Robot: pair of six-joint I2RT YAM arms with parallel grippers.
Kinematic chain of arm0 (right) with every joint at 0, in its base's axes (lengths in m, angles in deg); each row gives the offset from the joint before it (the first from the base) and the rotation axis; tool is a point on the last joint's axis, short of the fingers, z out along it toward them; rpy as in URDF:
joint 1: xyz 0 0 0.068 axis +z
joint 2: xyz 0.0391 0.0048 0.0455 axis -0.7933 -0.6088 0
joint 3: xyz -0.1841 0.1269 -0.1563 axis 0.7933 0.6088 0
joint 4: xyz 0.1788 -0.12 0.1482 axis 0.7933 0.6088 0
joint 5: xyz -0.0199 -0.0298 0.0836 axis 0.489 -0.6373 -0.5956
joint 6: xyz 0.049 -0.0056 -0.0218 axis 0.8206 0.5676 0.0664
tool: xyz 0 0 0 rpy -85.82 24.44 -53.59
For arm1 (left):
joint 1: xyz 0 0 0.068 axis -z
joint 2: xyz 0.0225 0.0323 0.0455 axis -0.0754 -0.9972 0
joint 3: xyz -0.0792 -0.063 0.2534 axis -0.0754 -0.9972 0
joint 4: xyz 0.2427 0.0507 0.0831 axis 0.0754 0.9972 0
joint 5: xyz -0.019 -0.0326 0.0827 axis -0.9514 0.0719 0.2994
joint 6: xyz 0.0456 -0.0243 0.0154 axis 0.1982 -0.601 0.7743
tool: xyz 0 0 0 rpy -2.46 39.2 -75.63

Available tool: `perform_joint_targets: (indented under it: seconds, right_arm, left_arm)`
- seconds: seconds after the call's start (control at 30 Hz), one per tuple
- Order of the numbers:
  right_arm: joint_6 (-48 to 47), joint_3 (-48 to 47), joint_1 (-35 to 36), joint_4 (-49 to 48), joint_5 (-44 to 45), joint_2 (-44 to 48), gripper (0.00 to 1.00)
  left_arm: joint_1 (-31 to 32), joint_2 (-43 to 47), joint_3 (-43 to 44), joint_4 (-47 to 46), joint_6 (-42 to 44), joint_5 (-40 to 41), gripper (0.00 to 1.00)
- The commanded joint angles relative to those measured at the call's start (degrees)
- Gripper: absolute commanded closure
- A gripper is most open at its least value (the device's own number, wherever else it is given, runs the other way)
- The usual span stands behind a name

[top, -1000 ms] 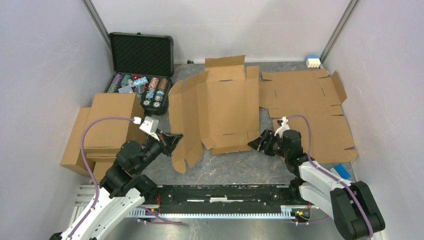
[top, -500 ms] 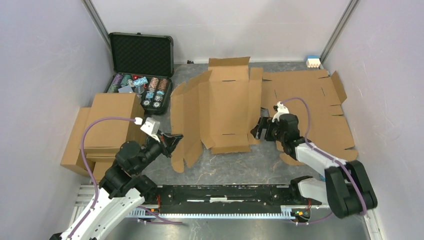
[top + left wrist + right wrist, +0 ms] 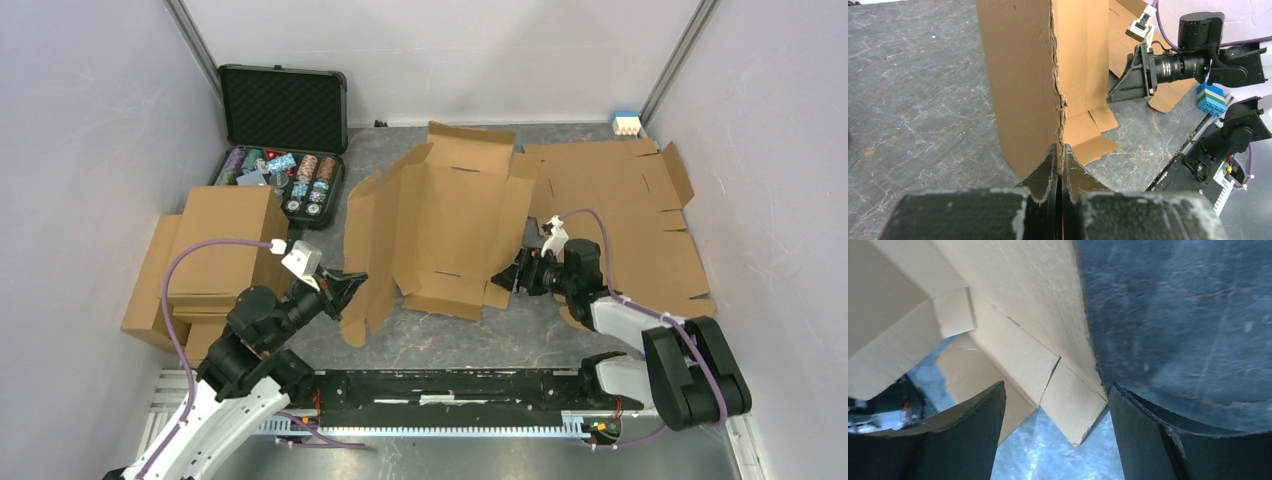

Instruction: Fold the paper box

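Observation:
The paper box [image 3: 450, 215] is a brown cardboard blank, partly raised, in the middle of the table. My left gripper [image 3: 350, 285] is shut on the edge of its left flap [image 3: 1020, 75], which stands upright between the fingers [image 3: 1048, 167]. My right gripper [image 3: 510, 280] is open at the box's near right corner, its fingers [image 3: 1143, 435] spread beside a corner tab [image 3: 1068, 405] without clamping it. The right side panel [image 3: 510, 225] is tilted up.
An open black case of poker chips [image 3: 285, 165] sits at the back left. Folded brown boxes [image 3: 205, 255] are stacked at the left. More flat cardboard blanks [image 3: 640, 215] lie at the right. A small blue-and-white block [image 3: 627, 123] sits at the back right.
The box has turned and lifted, its right side tilting up and its far flap shifting right. My right gripper stayed low at the box's near right corner. My left gripper kept its hold.

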Motion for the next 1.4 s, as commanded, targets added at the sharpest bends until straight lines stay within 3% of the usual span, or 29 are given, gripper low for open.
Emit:
perform_joint_targets:
  seconds: [0.0, 0.3, 0.63, 0.8, 0.9, 1.2, 1.37]
  right_arm:
    - [6.6, 2.14, -0.24, -6.59, -7.31, 4.94, 0.22]
    - [17.27, 5.68, -0.26, -18.77, -9.95, 4.44, 0.31]
    - [17.86, 10.05, 0.13, -22.71, -9.73, 3.72, 0.27]
    - [24.93, 13.69, 0.66, -34.95, -11.86, 2.02, 0.28]
    - [26.07, 12.96, 1.43, -37.25, -12.29, 1.59, 0.29]
    - [20.64, 6.17, 2.87, -30.67, -10.98, 3.23, 0.33]
    - [7.29, 0.14, 4.28, -17.61, -8.42, 5.17, 0.34]
  left_arm:
    - [0.21, 0.7, 0.02, -2.91, 2.64, -2.3, 0.98]
    - [0.21, 2.87, -0.19, -3.11, -0.33, -2.41, 0.98]
    - [0.25, 2.54, -1.78, -3.94, -8.2, -1.58, 0.98]
    - [0.21, 3.02, -4.21, -6.11, -13.72, -0.09, 0.98]
    - [0.22, 2.7, -5.09, -6.58, -14.16, -0.41, 0.98]
    - [0.27, -0.16, -4.25, -12.73, -11.79, -4.57, 0.98]
    - [0.28, -3.82, 0.07, -12.56, -6.81, -8.12, 0.98]
